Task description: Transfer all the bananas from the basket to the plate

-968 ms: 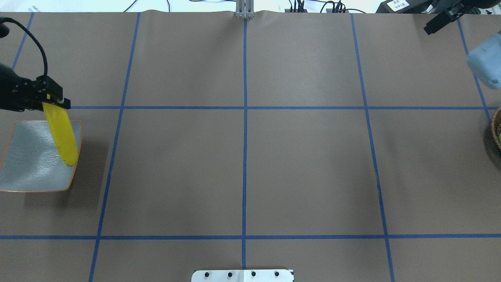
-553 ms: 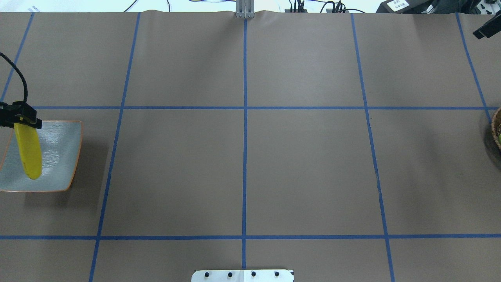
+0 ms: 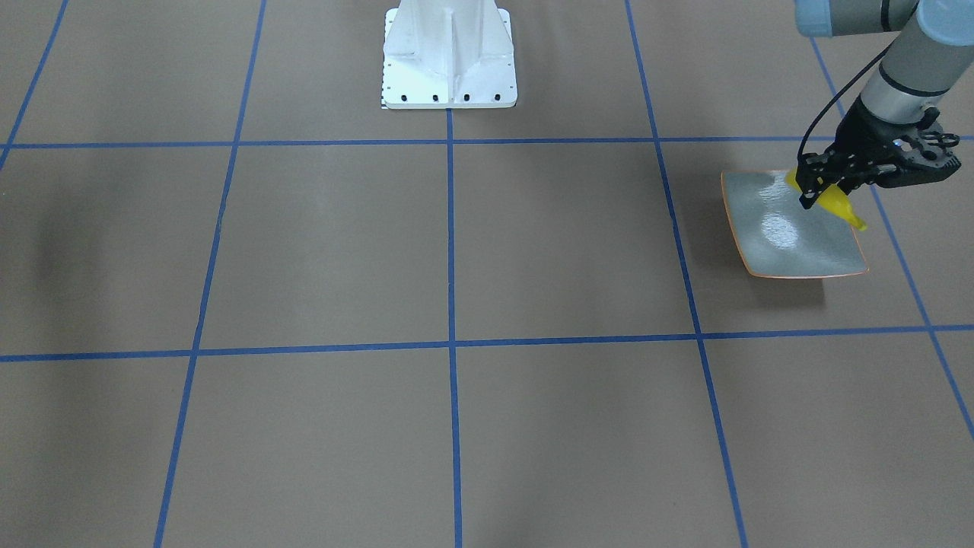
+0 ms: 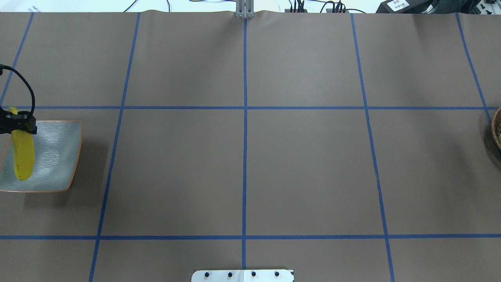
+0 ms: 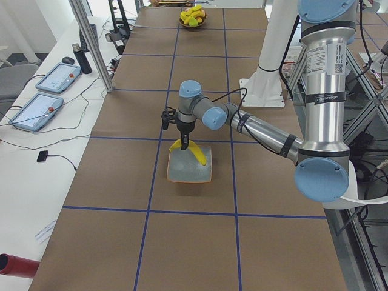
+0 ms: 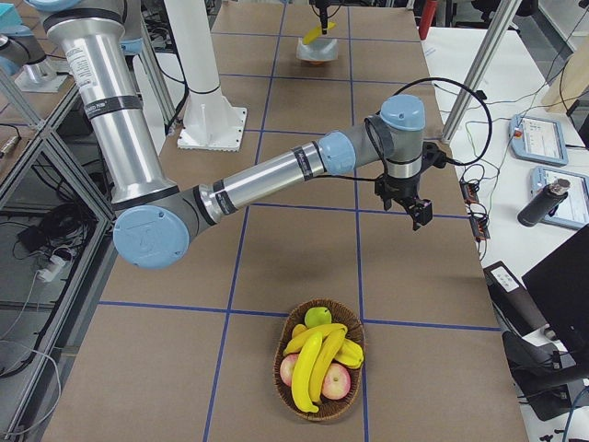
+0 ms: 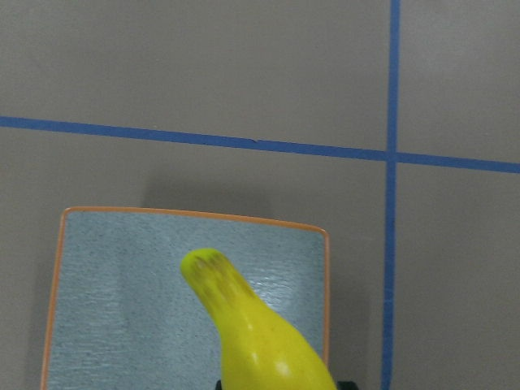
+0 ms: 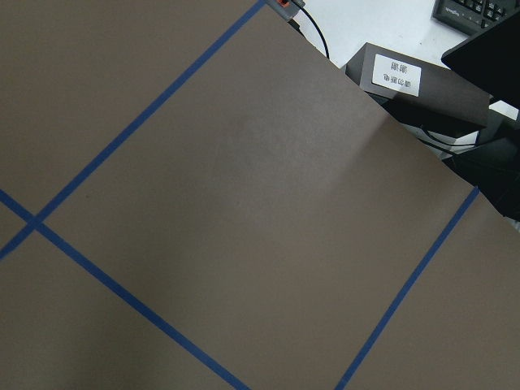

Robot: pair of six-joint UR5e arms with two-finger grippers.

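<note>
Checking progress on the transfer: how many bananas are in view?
4: one banana in the left gripper above the plate, three bananas in the basket; others may be hidden.

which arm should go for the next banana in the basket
Right. The right gripper hangs far nearer the basket, which holds more bananas. The left gripper is at the table's other end, shut on a banana over the plate.

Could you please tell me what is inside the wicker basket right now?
Bananas lie on top, over reddish apples, with a green fruit at the far rim; whatever lies beneath them is covered.
</note>
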